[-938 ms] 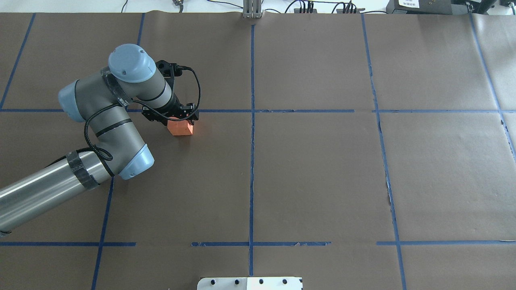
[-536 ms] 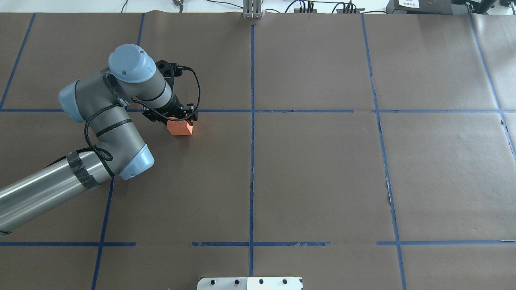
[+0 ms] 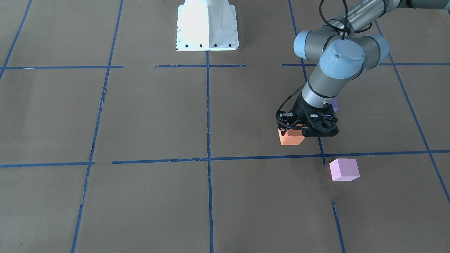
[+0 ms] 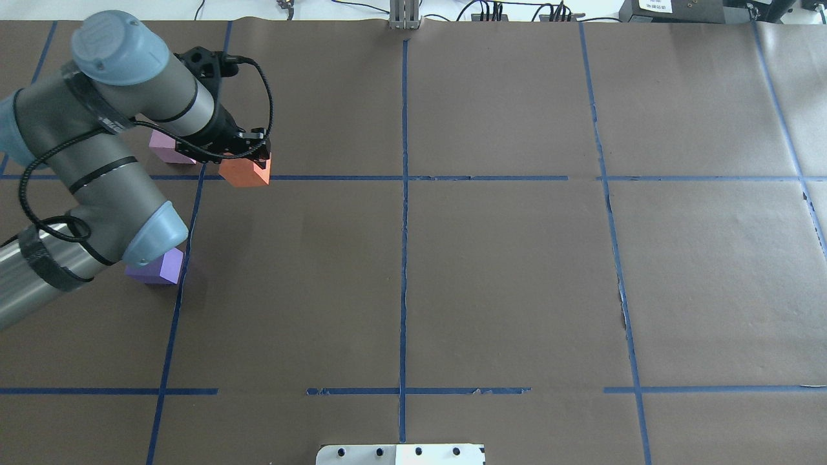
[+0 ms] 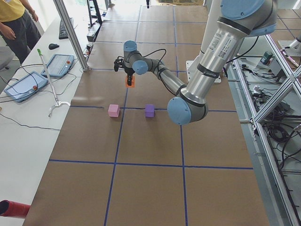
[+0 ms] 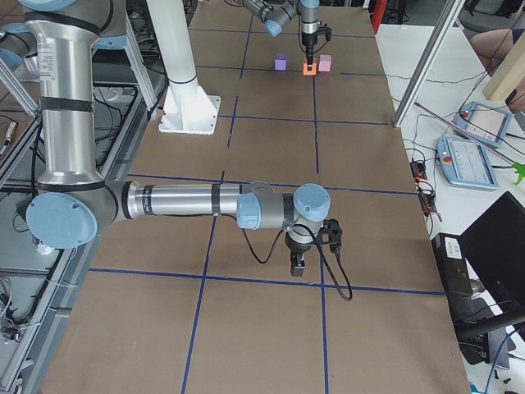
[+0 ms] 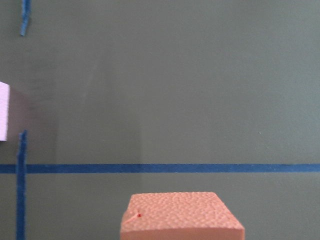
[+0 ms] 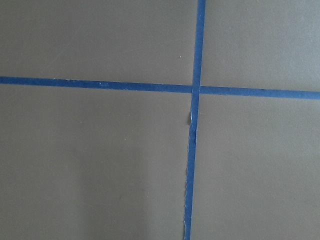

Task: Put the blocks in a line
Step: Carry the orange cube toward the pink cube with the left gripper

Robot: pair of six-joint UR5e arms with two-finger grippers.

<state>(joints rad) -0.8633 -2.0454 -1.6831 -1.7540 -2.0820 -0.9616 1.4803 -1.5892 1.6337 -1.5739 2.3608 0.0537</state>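
Since the left pincer (image 4: 247, 157) is clamped on the orange block (image 4: 244, 173), I'd guess it's meant to join the pink block (image 4: 167, 150) at its 9 o'clock and the purple block (image 4: 158, 268) at 7, seen from overhead. Can't tell about the right pincer (image 6: 299, 264).

Three blocks counted: one orange (image 3: 291, 137), one purple (image 4: 158, 268), one pink (image 3: 344, 169). Two arms at the bench (image 4: 517, 290): left arm (image 4: 97, 168) and right arm (image 6: 189, 201). Two hands, one apiece: left hand (image 4: 247, 157), right hand (image 6: 299, 264). One white mount (image 3: 207, 26). Off to the side, two tablets (image 5: 59, 65) (image 5: 23, 86), one keyboard (image 5: 63, 28), one mouse (image 5: 53, 45). One person (image 5: 16, 23) in yellow.
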